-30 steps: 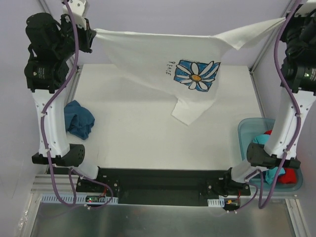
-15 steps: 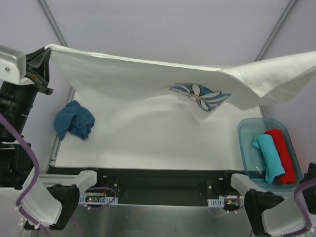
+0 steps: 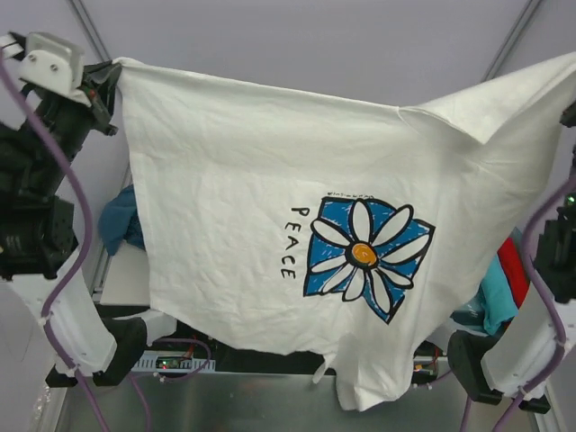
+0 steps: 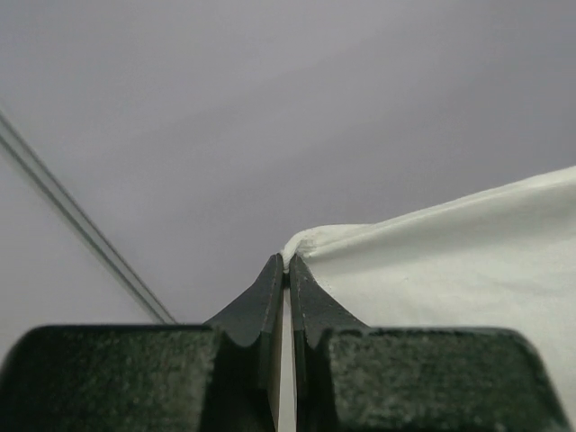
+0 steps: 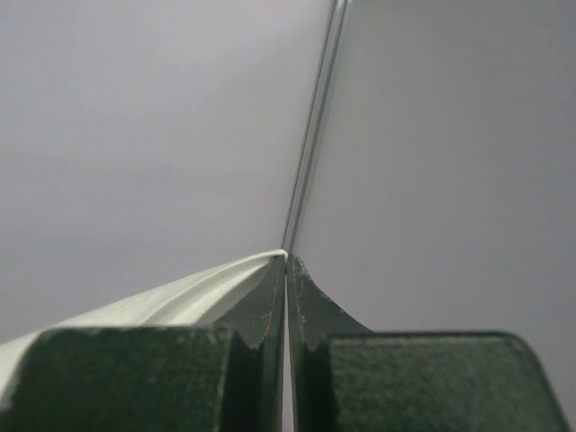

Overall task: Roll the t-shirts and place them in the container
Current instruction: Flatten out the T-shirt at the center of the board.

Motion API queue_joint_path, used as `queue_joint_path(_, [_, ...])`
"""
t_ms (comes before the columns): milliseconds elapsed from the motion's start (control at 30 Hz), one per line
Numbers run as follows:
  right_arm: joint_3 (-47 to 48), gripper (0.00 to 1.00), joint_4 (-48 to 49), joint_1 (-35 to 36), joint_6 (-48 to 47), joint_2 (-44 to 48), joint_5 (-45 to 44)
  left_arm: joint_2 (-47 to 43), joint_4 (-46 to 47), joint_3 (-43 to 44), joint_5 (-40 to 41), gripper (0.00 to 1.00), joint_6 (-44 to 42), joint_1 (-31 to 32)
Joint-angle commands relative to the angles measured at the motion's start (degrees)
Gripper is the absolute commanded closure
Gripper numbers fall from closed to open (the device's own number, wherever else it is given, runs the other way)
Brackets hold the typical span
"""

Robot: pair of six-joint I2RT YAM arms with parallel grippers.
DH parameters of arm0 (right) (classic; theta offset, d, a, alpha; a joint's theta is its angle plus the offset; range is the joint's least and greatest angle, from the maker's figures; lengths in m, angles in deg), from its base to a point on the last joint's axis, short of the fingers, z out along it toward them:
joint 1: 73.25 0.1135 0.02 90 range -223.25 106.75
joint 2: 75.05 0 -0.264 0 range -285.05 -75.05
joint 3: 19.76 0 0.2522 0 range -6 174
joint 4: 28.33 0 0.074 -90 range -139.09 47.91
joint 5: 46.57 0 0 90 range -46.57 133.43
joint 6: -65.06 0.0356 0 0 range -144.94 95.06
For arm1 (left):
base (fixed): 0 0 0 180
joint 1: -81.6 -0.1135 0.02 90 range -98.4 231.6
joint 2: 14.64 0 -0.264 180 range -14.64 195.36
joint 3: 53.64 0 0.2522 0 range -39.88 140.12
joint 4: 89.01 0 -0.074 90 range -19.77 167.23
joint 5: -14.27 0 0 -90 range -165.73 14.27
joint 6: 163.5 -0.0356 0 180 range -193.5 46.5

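Observation:
A white t-shirt (image 3: pixel 225 198) with a blue daisy print and the word PEACE hangs spread out high above the table, close to the top camera. My left gripper (image 3: pixel 112 72) is shut on its upper left corner; in the left wrist view the fingertips (image 4: pixel 288 261) pinch a bunched white corner (image 4: pixel 310 241). My right gripper (image 5: pixel 286 256) is shut on the other upper corner (image 5: pixel 162 306), and sits at the right edge of the top view, mostly out of frame. A dark blue t-shirt (image 3: pixel 115 225) lies crumpled at the left. Teal (image 3: pixel 493 297) and red (image 3: pixel 515 270) t-shirts show at the right.
The hanging shirt hides most of the table and the arms' bases. The left arm (image 3: pixel 36 225) stands tall at the left, the right arm (image 3: pixel 540 324) at the right. Grey walls and frame bars surround the cell.
Both arms have lifted the white t-shirt up toward the camera. It now hangs flat with the print facing the camera, covering the table and the bin at the right.

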Motion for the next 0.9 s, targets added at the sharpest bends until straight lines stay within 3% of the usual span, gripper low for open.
queue_joint_path(0, [-13.98, 0.99, 8.16, -0.45, -0.16, -4.01, 2.17, 5.80, 2.46, -11.38, -8.09, 1.00, -0.68, -0.68])
queue_joint_path(167, [-30.33, 0.99, 11.23, 4.20, -2.43, -9.44, 6.47, 11.86, 2.73, -25.72, -18.83, 1.00, -4.36, -0.25])
queue_joint_path(300, [-42.46, 0.99, 15.19, 8.86, -5.08, -16.98, 6.23, 22.99, 2.73, -30.82, -18.32, 1.00, -8.58, 1.42])
queue_joint_path(367, [-41.79, 0.99, 15.28, 9.31, -3.25, -22.79, 5.61, 28.02, 2.64, -30.48, -17.09, 1.00, -9.03, 1.78])
queue_joint_path(500, [-34.85, 0.99, 14.05, 10.89, -4.37, -40.16, 2.13, 42.68, 2.73, -24.96, -14.63, 1.00, -6.57, 2.04])
queue_joint_path(633, [-17.05, 0.99, 7.65, 11.59, -4.99, -54.25, -0.27, 49.91, 2.73, -20.56, -10.24, 1.00, -7.36, 2.39])
queue_joint_path(733, [-9.02, 0.99, 5.71, 11.77, -6.13, -62.94, -2.91, 54.31, 2.65, -15.90, -6.37, 1.00, -6.31, 2.39])
queue_joint_path(867, [4.15, 0.99, 7.89, 11.95, -6.84, -70.97, -6.16, 60.01, 2.65, -9.23, -3.82, 1.00, -5.78, 2.22])
